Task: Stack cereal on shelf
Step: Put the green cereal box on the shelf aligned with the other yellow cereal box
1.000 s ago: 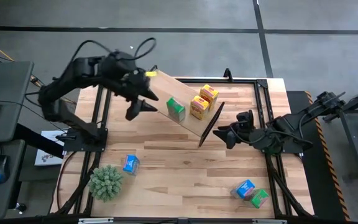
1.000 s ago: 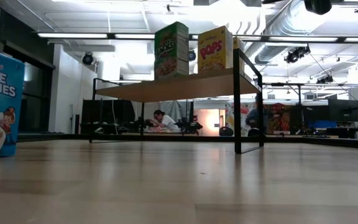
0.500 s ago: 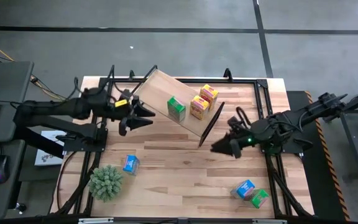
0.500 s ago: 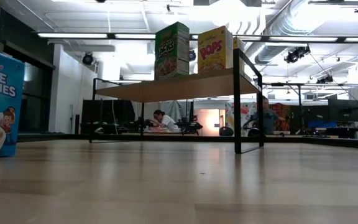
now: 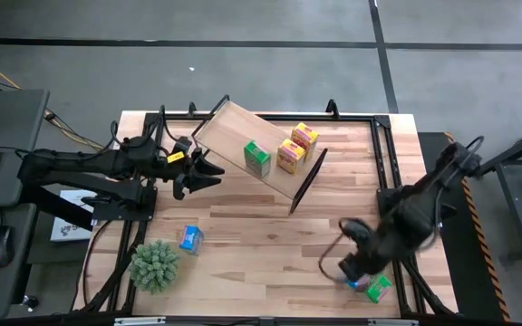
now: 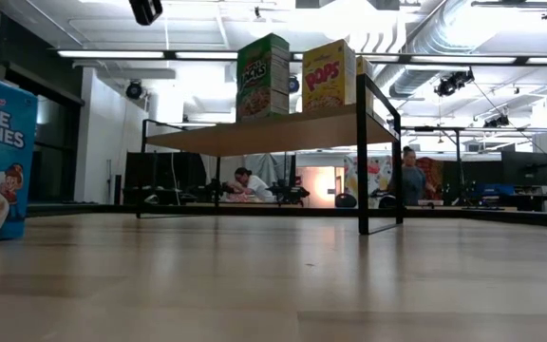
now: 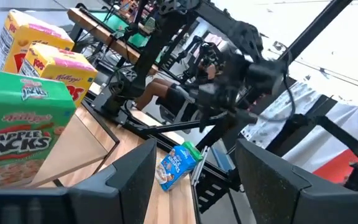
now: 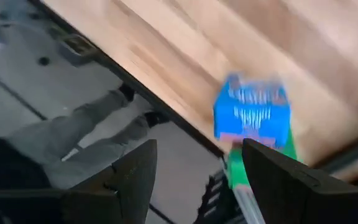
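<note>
The shelf (image 5: 243, 145), a light-wood plank on black frame ends, stands slantwise at the table's far middle. On it stand a green cereal box (image 5: 256, 158) and two yellow ones (image 5: 290, 156) (image 5: 304, 138), upright on their bases. One blue box (image 5: 190, 239) stands on the table at the near left. Another blue box (image 5: 359, 274) and a green one (image 5: 379, 288) lie at the near right. My left gripper (image 5: 214, 172) is open and level, just left of the shelf, facing the green box (image 7: 17, 137). My right gripper (image 5: 352, 267) is open and points down above the near-right blue box (image 8: 252, 115).
A fuzzy green plant ball (image 5: 155, 264) sits at the near left corner. Black frame rails (image 5: 383, 181) run along the table's left, right and far sides. A person's legs (image 8: 73, 155) show on the floor past the table edge in the right wrist view.
My left gripper has come down from above the shelf's left end and toward the table's left edge, tipping to level, then held still. My right gripper has swung from beside the shelf's right end toward the near edge and tipped downward over the near-right boxes.
</note>
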